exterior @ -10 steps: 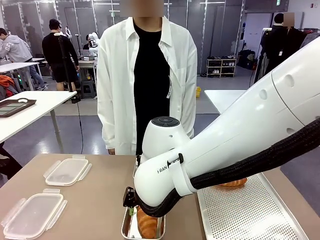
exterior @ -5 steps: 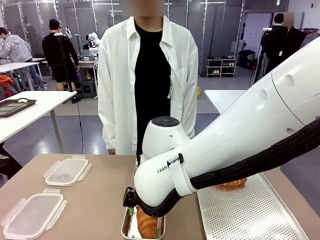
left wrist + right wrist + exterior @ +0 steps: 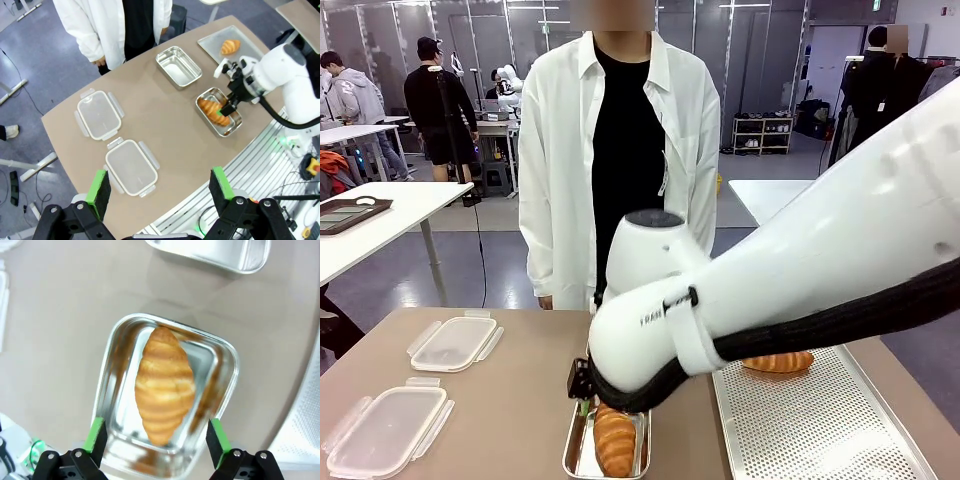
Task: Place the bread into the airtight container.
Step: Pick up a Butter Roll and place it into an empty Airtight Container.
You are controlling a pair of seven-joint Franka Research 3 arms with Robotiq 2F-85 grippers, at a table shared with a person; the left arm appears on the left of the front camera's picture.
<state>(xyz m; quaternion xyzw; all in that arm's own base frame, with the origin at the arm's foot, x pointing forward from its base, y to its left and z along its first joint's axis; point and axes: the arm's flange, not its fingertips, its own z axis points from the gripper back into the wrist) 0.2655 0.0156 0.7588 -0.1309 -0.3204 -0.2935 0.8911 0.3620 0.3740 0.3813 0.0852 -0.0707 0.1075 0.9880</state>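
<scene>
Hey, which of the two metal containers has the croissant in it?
The metal container below the open right gripper, on the robot's side, holds the croissant; the second container, nearer the person, is empty.

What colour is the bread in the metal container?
The bread is golden brown, banded; clearest in the right wrist view.

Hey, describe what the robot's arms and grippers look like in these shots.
The right arm is glossy white and rounded, with small dark lettering near the wrist and a black braided cable sleeve running along it. The right gripper and left gripper are black, each with two fingers tipped in bright green.
</scene>
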